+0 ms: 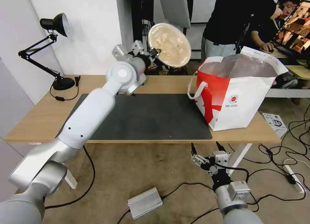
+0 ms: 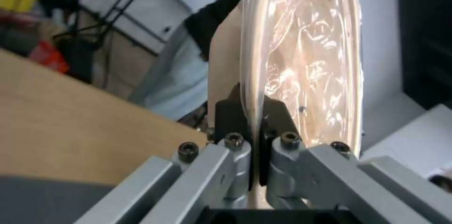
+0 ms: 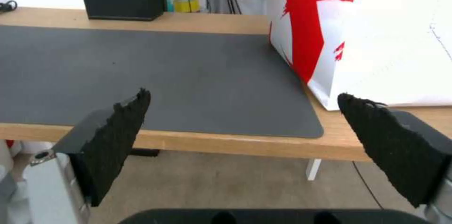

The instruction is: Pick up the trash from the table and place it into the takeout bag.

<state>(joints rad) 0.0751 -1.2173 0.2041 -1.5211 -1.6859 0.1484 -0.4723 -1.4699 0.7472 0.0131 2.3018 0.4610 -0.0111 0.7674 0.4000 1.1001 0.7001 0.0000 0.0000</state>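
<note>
Bowl held aloft over the worktop.
My left gripper grasps the bowl rim, tilted; right gripper released, in front of the worktop edge, near the bag on the worktop.

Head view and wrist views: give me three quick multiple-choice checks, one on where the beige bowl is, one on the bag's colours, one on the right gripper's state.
1. Where is the shallow beige bowl?
A. flat on the grey mat
B. held up in the air, left of the bag
C. inside the bag

2. The takeout bag is:
A. red and white
B. blue and white
C. all black

3. The right gripper is:
A. shut on a cup
B. shut on the bag handle
C. open and empty

Answers: B, the left gripper pinches its rim above the table; A, red panels on white; C, its pads stand wide apart in front of the table edge.
</note>
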